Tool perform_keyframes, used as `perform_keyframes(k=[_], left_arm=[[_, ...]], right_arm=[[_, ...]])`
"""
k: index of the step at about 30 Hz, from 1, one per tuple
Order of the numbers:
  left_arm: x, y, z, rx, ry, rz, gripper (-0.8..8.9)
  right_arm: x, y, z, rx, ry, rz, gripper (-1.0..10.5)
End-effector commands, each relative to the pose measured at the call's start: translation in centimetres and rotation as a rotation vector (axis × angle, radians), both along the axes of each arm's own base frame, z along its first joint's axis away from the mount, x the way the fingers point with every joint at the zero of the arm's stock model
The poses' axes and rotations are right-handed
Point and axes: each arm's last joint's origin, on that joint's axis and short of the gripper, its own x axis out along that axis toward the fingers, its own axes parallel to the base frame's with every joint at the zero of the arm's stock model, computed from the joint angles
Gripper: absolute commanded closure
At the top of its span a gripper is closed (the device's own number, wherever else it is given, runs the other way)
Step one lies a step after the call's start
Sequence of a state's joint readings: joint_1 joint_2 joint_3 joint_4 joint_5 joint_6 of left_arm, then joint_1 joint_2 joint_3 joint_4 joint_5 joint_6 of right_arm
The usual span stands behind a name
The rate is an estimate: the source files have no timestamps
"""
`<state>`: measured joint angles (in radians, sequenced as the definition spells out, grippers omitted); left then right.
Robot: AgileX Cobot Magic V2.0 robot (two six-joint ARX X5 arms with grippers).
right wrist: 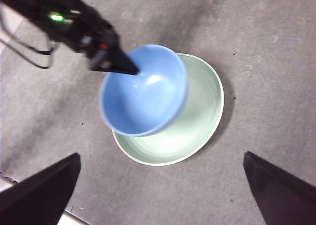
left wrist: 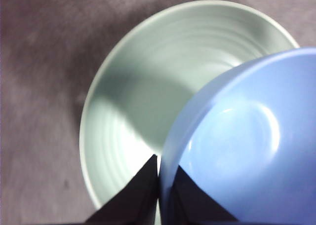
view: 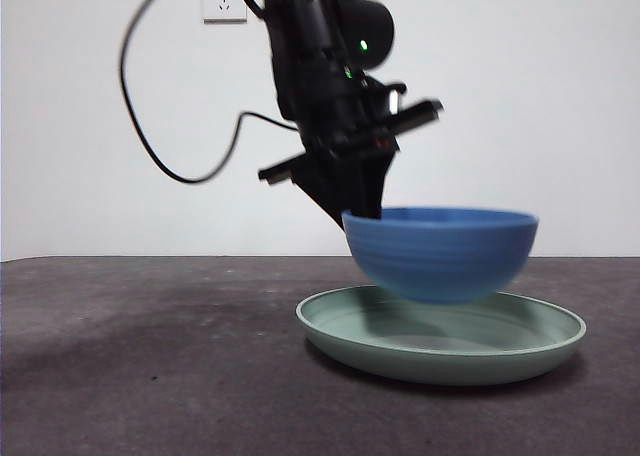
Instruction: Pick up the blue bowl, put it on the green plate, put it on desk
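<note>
Your left hand [left wrist: 159,185] pinches the left rim of the blue bowl [view: 440,251], one jaw inside, one outside, holding it just above the green plate [view: 440,338] and seemingly clear of it; lower it straight and level so it seats toward the plate's centre; the bowl sits off toward one rim, so shift inward; the counter [view: 150,356] around lies open; your right hand [right wrist: 163,195] waits high, spread wide.

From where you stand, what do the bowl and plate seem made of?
The blue bowl looks like matte plastic, perhaps melamine: even colour, faint moulded ridges, soft sheen. The green plate looks alike: pale, smooth, with concentric rings. Glazed ceramic cannot be ruled out.
</note>
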<state>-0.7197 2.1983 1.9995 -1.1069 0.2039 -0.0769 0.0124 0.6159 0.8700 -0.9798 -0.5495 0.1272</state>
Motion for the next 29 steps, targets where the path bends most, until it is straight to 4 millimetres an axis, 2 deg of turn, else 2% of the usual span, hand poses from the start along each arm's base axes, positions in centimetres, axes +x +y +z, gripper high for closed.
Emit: perform_keyframes(k=[1,10,11,13,15,16,19,21,24,26,29], left_arm=[[0.8,-1.0,-1.2,0.009,-0.001,-0.012,7.99],[1.1,-1.2,-2.9,0.043,0.016,-0.009,7.72],[1.1,-1.2,-2.9,0.043,0.016,-0.009,7.42],[1.1,-1.2,-2.9,0.042,0.015,-0.009,6.15],[1.2,-1.1,-2.9,0.042,0.016,-0.002,4.01],[1.2,-1.1,-2.8,0.041,0.016,-0.002,3.43],[1.2,-0.8,-2.0,0.061,0.037,0.000,3.30],[1.1,-0.3,-0.6,0.073,0.048,-0.002,3.24],[0.3,1.2,2.7,0.081,0.051,-0.012,2.73],[-0.7,2.5,5.5,0.066,0.026,-0.022,2.73],[-2.5,5.3,11.1,-0.015,-0.080,-0.004,2.73]], right_arm=[[0.0,0.0,0.5,-0.004,-0.024,0.006,4.1],[0.0,0.0,0.5,-0.003,-0.023,0.005,4.1],[0.0,0.0,0.5,-0.002,-0.022,0.004,4.1],[0.0,0.0,0.5,-0.002,-0.022,0.004,4.1],[0.0,0.0,0.5,-0.002,-0.022,0.004,4.1],[0.0,0.0,0.5,-0.002,-0.022,0.004,4.1],[0.0,0.0,0.5,-0.002,-0.022,0.004,4.1],[0.0,0.0,0.5,-0.002,-0.022,0.004,4.1],[0.0,0.0,0.5,-0.002,-0.022,0.003,4.1],[0.0,0.0,0.5,-0.002,-0.022,0.004,4.1],[0.0,0.0,0.5,-0.002,-0.022,0.003,4.1]])
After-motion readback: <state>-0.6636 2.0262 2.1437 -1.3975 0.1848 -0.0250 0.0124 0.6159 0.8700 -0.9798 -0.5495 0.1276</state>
